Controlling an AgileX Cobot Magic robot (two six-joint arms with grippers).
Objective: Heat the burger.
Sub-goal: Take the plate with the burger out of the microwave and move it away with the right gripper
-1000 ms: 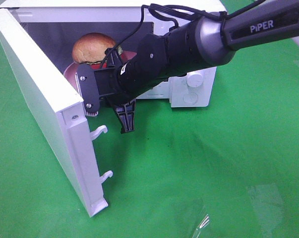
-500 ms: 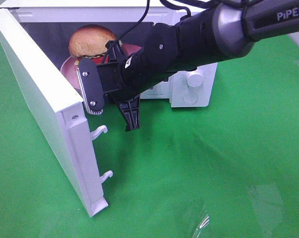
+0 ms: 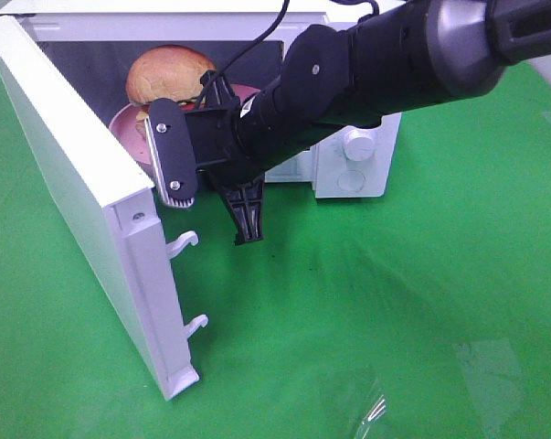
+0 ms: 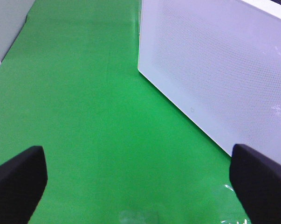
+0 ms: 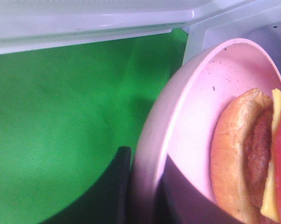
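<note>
A green-covered bench [image 3: 421, 302] fills the whole scene. On it stands a white microwave [image 3: 366, 174] with two round knobs [image 3: 355, 144] on its front panel. Its door [image 3: 74, 192] is swung fully open toward the high camera, hinged on the left of that view, with two white latch hooks [image 3: 185, 242] jutting from its free edge.

The right arm [image 3: 385, 64], black and grey, reaches from the upper right of the high view down and across to the microwave's open cavity. Its wrist assembly sits just in front of the opening.

Inside the cavity lies a round pink plate [image 3: 127, 123], its near rim at the mouth of the opening. The burger [image 3: 165, 78] sits on the plate, inside the microwave, its golden-brown bun rising above the arm. In the right wrist view the plate [image 5: 187, 116] carries the burger [image 5: 243, 168] with bun, dark patty, yellow cheese and a red slice showing.

The right claw [image 5: 142, 191] is closed narrow on the plate's rim, one finger [image 5: 117, 186] under the edge and the other over it.

The left claw [image 4: 140, 179] hangs over bare green bench with its fingers [image 4: 17, 179] spread wide and nothing between them; the white outer face of the door [image 4: 215, 70] stands near it.
</note>
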